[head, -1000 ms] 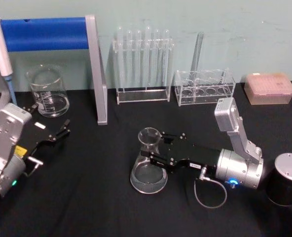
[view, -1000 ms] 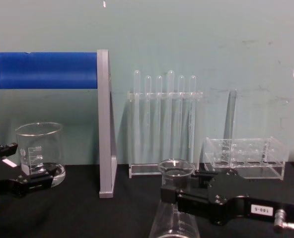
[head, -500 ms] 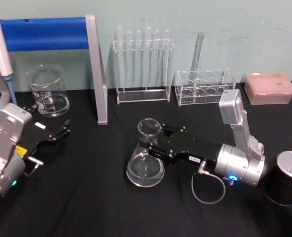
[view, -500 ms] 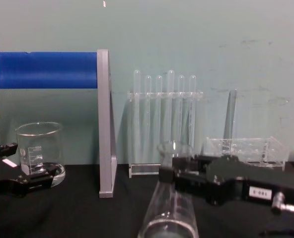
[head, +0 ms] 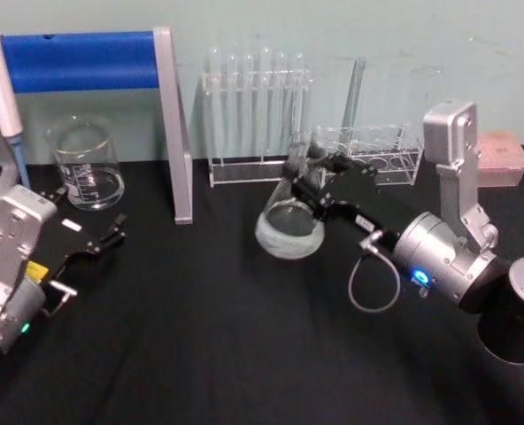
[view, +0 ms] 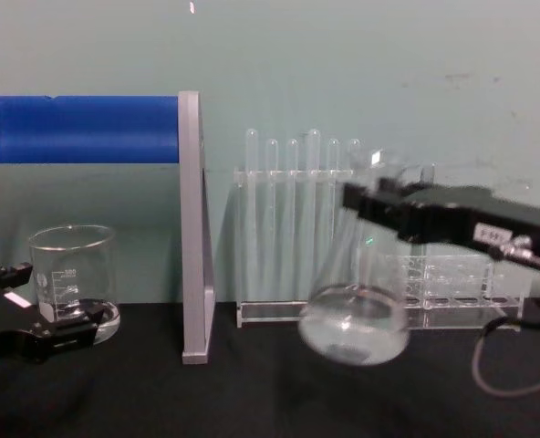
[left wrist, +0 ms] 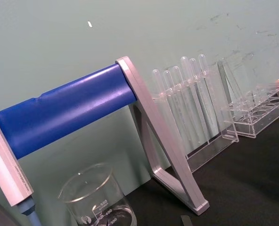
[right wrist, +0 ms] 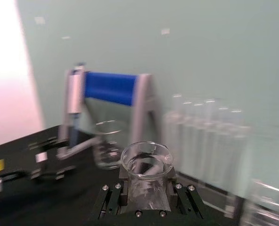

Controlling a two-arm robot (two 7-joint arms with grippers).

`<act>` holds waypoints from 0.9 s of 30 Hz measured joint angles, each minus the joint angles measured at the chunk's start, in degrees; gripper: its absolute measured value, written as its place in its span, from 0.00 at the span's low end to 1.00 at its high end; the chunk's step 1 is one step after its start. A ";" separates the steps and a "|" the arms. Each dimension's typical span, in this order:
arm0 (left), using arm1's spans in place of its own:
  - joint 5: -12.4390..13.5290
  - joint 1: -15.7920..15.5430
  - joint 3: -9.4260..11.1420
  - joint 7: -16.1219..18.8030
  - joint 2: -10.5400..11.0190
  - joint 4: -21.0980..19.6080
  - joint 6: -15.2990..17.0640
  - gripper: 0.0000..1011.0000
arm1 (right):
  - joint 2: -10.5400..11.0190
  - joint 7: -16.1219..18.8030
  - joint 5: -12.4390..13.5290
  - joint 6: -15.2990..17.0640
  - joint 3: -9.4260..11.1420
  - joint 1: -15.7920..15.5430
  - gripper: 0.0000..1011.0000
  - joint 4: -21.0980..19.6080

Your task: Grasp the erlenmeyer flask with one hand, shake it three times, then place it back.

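You have the grasp behind you: the right pincer (head: 306, 174) is closed on the neck of the erlenmeyer flask (head: 290, 221), just under the flared lip, and the right wrist view shows the glass lip (right wrist: 146, 159) sitting between the two jaws with the neck clamped below it. The flask is off the black bench (head: 200, 345), held in the air and tilted so that its wide base swings toward your robot's left while the neck points back along the arm. From the chest view the flask (view: 354, 315) hangs in front of the test tube rack (view: 302, 228), with its base clear of the bench. I judge you are in the shaking step. How many of the three shakes are done cannot be read from this moment, so you still have the rest of the shakes to finish and then the placing back. Compared with a second ago, the change is large. Then the flask stood upright on the bench, nearer the robot, with the pincer already round its neck. Half a second ago it had begun to tip, and now it has been carried up and farther back toward the racks. The left pincer (head: 113, 232) is parked low at the bench's left side, near the beaker (head: 85, 164), its jaws apart and holding nothing, and it has not shifted across the frames.
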 joint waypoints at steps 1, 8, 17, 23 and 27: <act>0.00 0.00 0.00 0.00 0.00 0.00 0.00 0.99 | -0.51 -2.94 -0.90 0.69 0.87 -0.79 0.45 -1.16; 0.00 0.00 0.00 0.00 0.00 0.00 0.00 0.99 | -2.42 -12.49 -4.90 2.74 3.93 -3.40 0.45 -4.06; 0.00 0.00 0.00 0.00 0.00 0.00 0.00 0.99 | -3.90 -17.83 -8.04 4.68 6.68 -5.06 0.45 -5.38; 0.00 0.00 0.00 0.00 0.00 0.00 0.00 0.99 | -4.65 -18.31 -9.35 4.85 7.12 -5.32 0.45 -5.44; 0.00 0.00 0.00 0.00 0.00 0.00 0.00 0.99 | -5.43 -17.22 -10.38 4.85 6.29 -4.76 0.45 -4.99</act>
